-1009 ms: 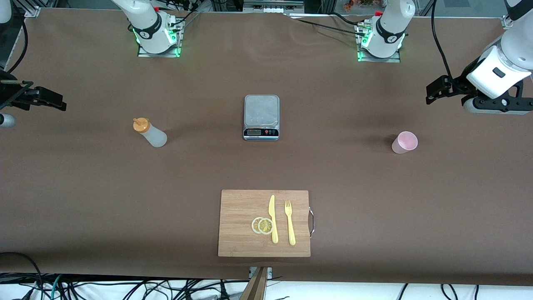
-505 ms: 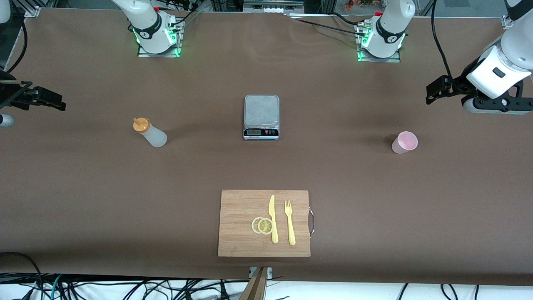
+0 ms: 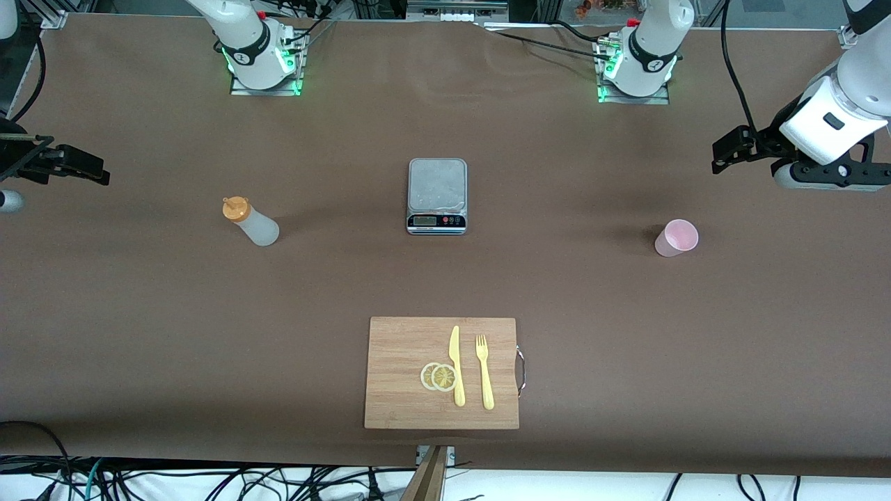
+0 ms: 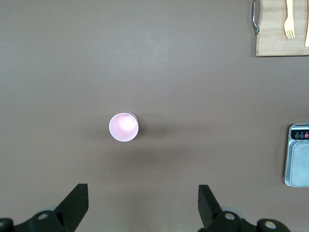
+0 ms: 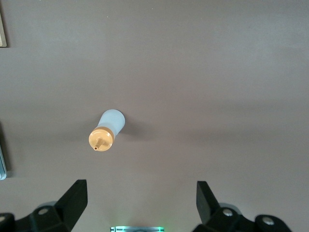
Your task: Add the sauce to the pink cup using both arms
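The sauce (image 3: 252, 221), a whitish squeeze bottle with an orange cap, stands on the brown table toward the right arm's end. The pink cup (image 3: 676, 238) stands upright toward the left arm's end. My right gripper (image 3: 90, 170) hangs open over the table's edge at its own end, apart from the bottle. In the right wrist view the bottle (image 5: 107, 131) lies ahead of the open gripper (image 5: 141, 195). My left gripper (image 3: 724, 153) hovers open over the table near the cup, holding nothing. In the left wrist view the cup (image 4: 123, 127) shows ahead of the gripper (image 4: 143, 198).
A kitchen scale (image 3: 436, 195) sits mid-table between bottle and cup. A wooden cutting board (image 3: 404, 390) with a yellow knife (image 3: 456, 365), a fork (image 3: 484, 372) and lemon slices (image 3: 438, 376) lies nearer the front camera. Both arm bases stand along the table's back edge.
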`<state>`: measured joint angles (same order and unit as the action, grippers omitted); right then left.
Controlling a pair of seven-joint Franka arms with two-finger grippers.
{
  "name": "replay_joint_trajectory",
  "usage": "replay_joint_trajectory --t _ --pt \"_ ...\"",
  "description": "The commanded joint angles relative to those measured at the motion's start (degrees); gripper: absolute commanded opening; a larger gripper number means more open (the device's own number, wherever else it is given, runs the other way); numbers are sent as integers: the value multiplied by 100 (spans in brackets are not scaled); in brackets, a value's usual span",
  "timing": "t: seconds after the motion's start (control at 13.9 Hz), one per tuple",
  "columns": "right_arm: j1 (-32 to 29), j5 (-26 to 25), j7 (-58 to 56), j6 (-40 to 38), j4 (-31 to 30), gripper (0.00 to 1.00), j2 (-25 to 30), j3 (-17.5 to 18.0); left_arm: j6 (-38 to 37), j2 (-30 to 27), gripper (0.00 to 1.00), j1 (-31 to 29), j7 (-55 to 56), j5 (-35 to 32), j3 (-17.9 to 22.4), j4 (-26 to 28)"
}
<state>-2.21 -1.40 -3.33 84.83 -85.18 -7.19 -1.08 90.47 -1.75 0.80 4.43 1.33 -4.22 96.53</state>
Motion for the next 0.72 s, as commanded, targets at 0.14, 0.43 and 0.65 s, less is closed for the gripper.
replay_joint_trajectory --t 0.14,0.43,0.65 --pt "-52 52 43 25 -7 100 25 2 -109 8 100 -27 -13 69 0 -81" --pt "-52 52 78 25 -7 100 25 2 -118 35 100 -27 -4 69 0 -81" --pt "-52 52 78 25 -7 100 25 2 -170 35 100 -18 5 60 -9 -81"
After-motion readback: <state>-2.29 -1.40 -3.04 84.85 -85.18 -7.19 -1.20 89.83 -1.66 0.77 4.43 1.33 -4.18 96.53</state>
